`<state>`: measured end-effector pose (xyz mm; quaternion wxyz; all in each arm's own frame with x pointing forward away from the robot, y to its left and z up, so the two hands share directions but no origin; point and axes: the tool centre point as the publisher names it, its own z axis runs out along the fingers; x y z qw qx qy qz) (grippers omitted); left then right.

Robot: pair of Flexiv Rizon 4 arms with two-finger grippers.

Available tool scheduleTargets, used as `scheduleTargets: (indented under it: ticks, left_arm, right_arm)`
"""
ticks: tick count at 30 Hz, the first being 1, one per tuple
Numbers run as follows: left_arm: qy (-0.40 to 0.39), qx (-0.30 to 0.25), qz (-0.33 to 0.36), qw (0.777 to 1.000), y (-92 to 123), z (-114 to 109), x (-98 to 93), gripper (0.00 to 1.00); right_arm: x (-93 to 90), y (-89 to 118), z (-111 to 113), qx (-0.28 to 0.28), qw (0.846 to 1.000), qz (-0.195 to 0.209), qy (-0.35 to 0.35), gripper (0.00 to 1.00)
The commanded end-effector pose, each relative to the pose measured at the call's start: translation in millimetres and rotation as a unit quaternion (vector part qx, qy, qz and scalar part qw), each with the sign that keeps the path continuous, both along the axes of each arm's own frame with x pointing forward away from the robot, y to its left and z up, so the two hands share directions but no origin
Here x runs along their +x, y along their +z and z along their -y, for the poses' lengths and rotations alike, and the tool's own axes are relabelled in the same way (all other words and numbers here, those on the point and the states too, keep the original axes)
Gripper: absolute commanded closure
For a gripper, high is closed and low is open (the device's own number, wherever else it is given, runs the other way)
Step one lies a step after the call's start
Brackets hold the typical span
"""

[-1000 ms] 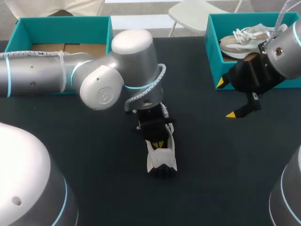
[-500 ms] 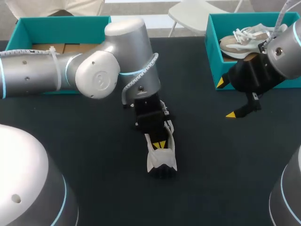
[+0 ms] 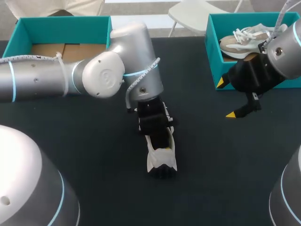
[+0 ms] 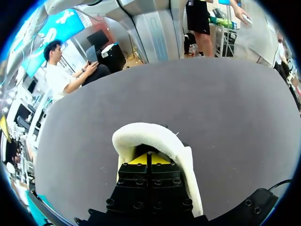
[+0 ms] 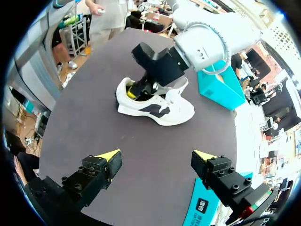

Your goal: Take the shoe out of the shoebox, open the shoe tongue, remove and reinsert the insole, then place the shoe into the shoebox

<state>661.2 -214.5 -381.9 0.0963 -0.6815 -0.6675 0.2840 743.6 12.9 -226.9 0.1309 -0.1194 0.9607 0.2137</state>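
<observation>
Sitting inside the white shoe point(image 4: 141, 133), the left fingers point(image 4: 138, 160) press together.

Setting: robot manipulation lab, test bench

Evidence:
- two silver jointed arms, left arm point(image 3: 51, 82) and right arm point(image 3: 284, 54), blue rings at joints, flanking one dark matte table point(image 3: 94, 155)
- grey cable point(image 3: 143, 84) looped at left arm wrist, white tie point(image 3: 59, 57) further back
- right gripper point(image 5: 156, 155) black, bolted, yellow-tipped

Staged test props:
- left shoebox point(image 3: 61, 22) and right shoebox point(image 3: 212, 56), both teal, at far corners
- white shoe point(image 3: 162, 157) mid-table
- second shoe point(image 3: 247, 37) in right shoebox
</observation>
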Motion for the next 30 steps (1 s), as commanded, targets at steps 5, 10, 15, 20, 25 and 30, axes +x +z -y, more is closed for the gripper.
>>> scheduleTargets:
  ticks: [5, 10, 15, 20, 25, 30]
  left_arm:
    - [-0.016, 0.017, -0.003, 1.000, -37.9, 11.8, 0.0, 1.00]
    - [-0.022, 0.027, 0.033, 0.999, -52.3, 9.3, -1.5, 1.00]
    - [-0.035, 0.032, 0.088, 0.995, -70.6, 6.4, 8.7, 1.00]
    - [-0.043, 0.034, 0.126, 0.990, -88.5, 6.8, 26.8, 1.00]
    - [-0.040, 0.027, 0.150, 0.987, -89.7, 4.9, 40.2, 1.00]
    - [-0.052, 0.018, 0.176, 0.983, -85.6, 4.7, 48.4, 1.00]
  right_arm:
    - [-0.4, -0.9, -0.8, -0.001, 1.000, 0.001, -0.001, 0.00]
    - [-0.4, -0.9, -0.8, -0.001, 1.000, 0.001, -0.001, 0.00]
    - [-0.4, -0.9, -0.8, -0.001, 1.000, 0.001, -0.001, 0.00]
    - [-0.4, -0.9, -0.8, -0.001, 1.000, 0.001, -0.001, 0.00]
    - [-0.4, -0.9, -0.8, -0.001, 1.000, 0.001, -0.001, 0.00]
    - [-0.4, -0.9, -0.8, -0.001, 1.000, 0.001, -0.001, 0.00]
